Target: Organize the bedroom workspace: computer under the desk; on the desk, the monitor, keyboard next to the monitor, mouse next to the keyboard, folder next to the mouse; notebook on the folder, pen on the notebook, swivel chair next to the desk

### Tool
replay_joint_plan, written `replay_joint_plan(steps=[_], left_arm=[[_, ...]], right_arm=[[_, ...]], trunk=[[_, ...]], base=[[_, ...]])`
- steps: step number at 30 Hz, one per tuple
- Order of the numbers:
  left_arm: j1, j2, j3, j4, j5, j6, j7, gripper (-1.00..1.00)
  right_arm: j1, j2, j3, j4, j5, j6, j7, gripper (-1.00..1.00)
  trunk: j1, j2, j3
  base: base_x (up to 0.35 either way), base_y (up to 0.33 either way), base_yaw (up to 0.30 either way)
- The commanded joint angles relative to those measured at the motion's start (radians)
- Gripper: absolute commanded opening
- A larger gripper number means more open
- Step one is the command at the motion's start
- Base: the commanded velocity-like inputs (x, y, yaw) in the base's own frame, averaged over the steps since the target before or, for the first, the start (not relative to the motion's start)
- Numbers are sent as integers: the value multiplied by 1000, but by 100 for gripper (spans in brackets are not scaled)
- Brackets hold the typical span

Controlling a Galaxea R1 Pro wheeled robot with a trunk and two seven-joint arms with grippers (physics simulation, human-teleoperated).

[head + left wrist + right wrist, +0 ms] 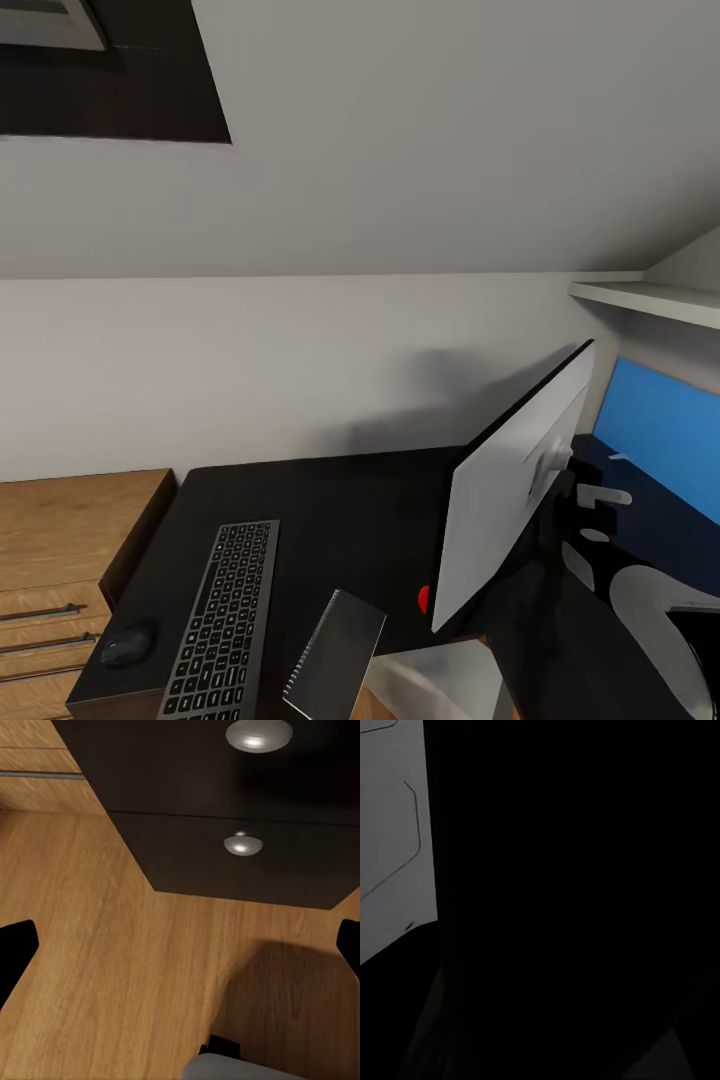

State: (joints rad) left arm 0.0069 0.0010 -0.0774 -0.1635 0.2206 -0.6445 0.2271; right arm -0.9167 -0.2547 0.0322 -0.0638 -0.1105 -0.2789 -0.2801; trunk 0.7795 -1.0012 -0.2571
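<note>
The desk (pixel 340 500) has a glossy black top. Over it my right gripper holds the monitor (pixel 510 490) at the right with its silver-white back toward me. The keyboard (pixel 225 620) lies near the front left, and the mouse (pixel 127 643) sits just left of it. The dark grey spiral notebook (pixel 335 650) rests tilted at the desk's front edge. A small red thing (pixel 423 598) peeks out by the monitor's lower corner. My left gripper (pixel 180 952) is open over the oak floor, facing the desk's dark drawers (pixel 247 862). A light grey panel (pixel 394 840), perhaps the computer, borders the dark right wrist view.
A light oak dresser (pixel 60 560) with bar handles adjoins the desk's left end. A blue panel (pixel 660 440) and a white shelf (pixel 650 297) are at the right wall. A white arm part (pixel 650 620) shows lower right. The sloped ceiling hangs low.
</note>
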Motion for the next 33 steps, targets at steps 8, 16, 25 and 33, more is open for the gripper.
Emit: replay_joint_plan(steps=[8, 16, 25, 33], left_arm=[[0, 1, -9, -1, 8, -2, 5, 100], [0, 1, -9, -1, 8, -1, 5, 100], [0, 1, -9, -2, 8, 0, 5, 100], [0, 2, -9, -1, 8, 1, 5, 100]], right_arm=[[-1, 0, 10, 1, -11, -5, 2, -100], [-1, 0, 11, 1, -11, -5, 2, -100], [-1, 0, 13, 1, -9, -6, 5, -100], [-1, 0, 13, 1, -7, -6, 9, -100]], trunk=[[0, -1, -1], [0, -1, -1], [0, -1, -1], [0, -1, -1]], base=[[0, 0, 0], [-7, 0, 0], [-222, 4, 0], [-321, 59, 0]])
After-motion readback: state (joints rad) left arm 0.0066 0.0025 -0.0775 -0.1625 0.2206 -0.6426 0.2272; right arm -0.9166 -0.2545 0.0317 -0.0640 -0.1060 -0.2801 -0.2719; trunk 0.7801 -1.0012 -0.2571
